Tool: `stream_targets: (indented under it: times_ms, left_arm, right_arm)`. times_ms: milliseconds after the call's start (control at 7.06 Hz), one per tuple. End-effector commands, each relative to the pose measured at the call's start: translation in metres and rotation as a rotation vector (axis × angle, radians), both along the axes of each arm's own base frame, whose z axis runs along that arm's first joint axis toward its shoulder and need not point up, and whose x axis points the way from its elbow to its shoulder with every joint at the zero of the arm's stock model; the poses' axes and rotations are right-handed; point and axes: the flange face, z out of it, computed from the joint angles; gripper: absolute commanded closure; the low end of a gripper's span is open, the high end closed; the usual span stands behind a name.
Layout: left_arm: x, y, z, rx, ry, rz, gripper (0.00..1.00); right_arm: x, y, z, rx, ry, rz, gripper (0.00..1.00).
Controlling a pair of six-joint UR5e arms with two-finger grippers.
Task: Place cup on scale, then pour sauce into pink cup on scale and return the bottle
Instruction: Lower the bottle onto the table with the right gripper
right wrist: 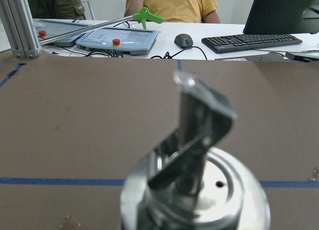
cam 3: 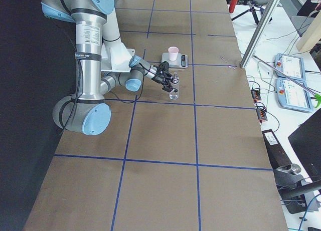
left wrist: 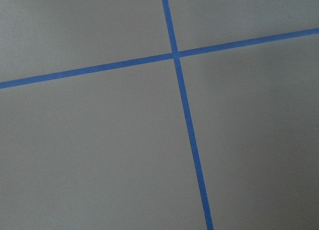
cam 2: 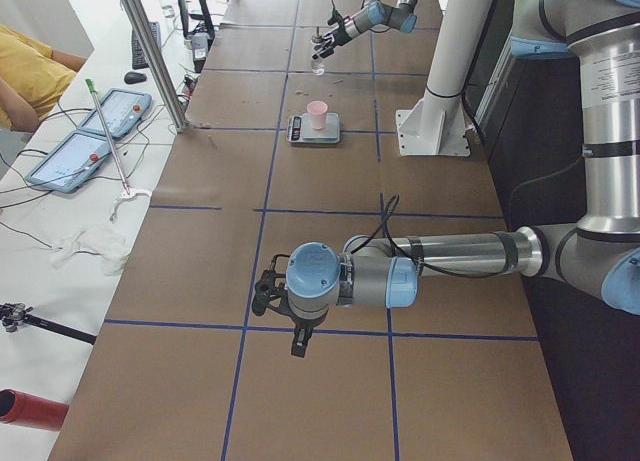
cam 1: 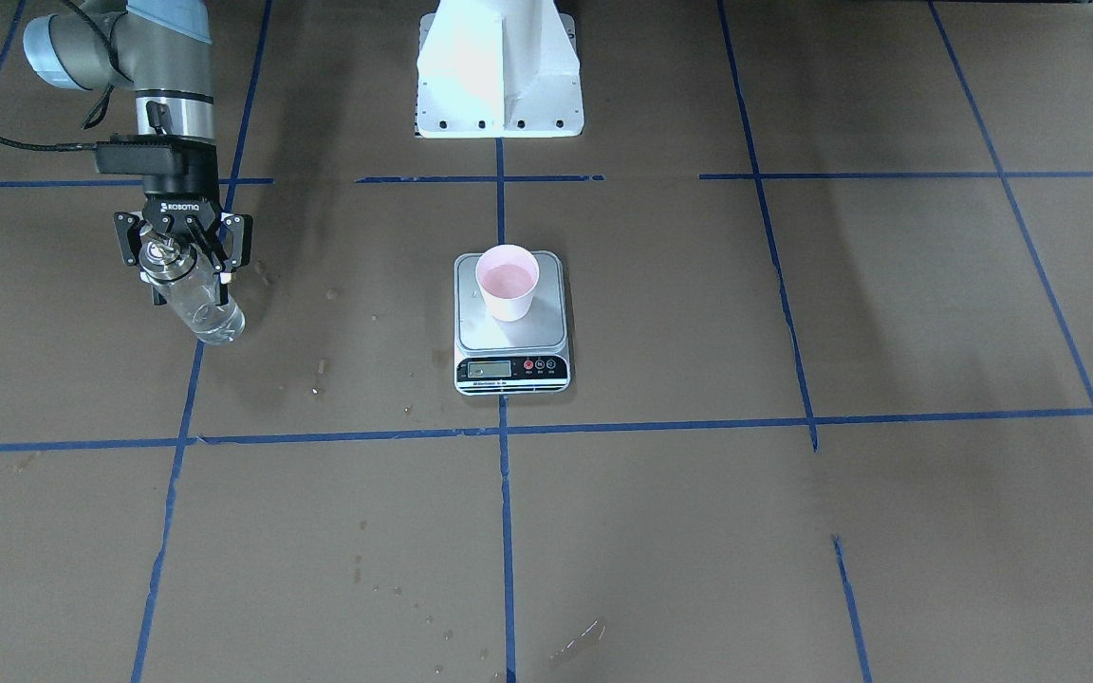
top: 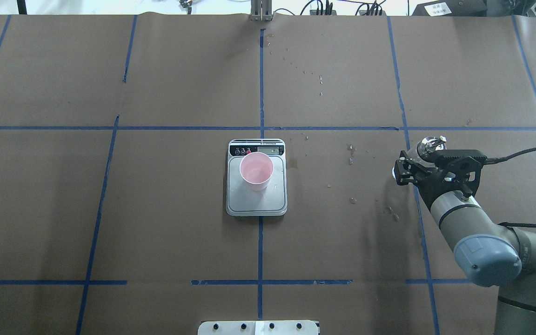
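The pink cup [cam 1: 507,280] stands upright on the scale [cam 1: 485,334] at the table's middle, also in the overhead view, where the cup [top: 256,170] sits on the steel platform [top: 256,204]. The clear glass bottle [cam 1: 207,311] is held over the table at the robot's right. My right gripper [cam 1: 184,270] is shut around its upper body from the side. Its silver spout [right wrist: 199,135] fills the right wrist view and shows overhead [top: 428,144]. My left gripper [cam 2: 272,299] hovers low over the far left table end; it is open.
The white robot pedestal [cam 1: 499,76] stands behind the scale. Small drops [top: 351,151] dot the brown paper between the scale and the bottle. Blue tape lines [left wrist: 187,120] cross the table. Operators' tablets and a keyboard [right wrist: 249,40] lie beyond the far edge.
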Motion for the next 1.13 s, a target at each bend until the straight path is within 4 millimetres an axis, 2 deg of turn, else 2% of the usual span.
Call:
stream_targets:
  times_ms: [0, 425, 566, 708, 991]
  left_arm:
    - [0.0001, 0.0008, 0.001, -0.002, 0.0, 0.0, 0.0]
    - [0.0001, 0.0016, 0.0017, -0.004, 0.0, 0.0, 0.0]
    - [0.0001, 0.0016, 0.0017, -0.004, 0.0, 0.0, 0.0]
    - [0.0001, 0.0016, 0.0017, -0.004, 0.0, 0.0, 0.0]
    - [0.0001, 0.0016, 0.0017, -0.004, 0.0, 0.0, 0.0]
  right_arm:
    - [-0.0067, 0.0022, 0.006, -0.007, 0.007, -0.01, 0.94]
    - [-0.0091, 0.0027, 0.0109, -0.011, 0.022, -0.02, 0.91]
    - [-0.0098, 0.0034, 0.0111, -0.012, 0.024, -0.025, 0.77]
    - [-0.0114, 0.0049, 0.0114, -0.03, 0.016, -0.051, 0.76]
    - [-0.0123, 0.0059, 0.0137, -0.035, 0.027, -0.069, 0.66]
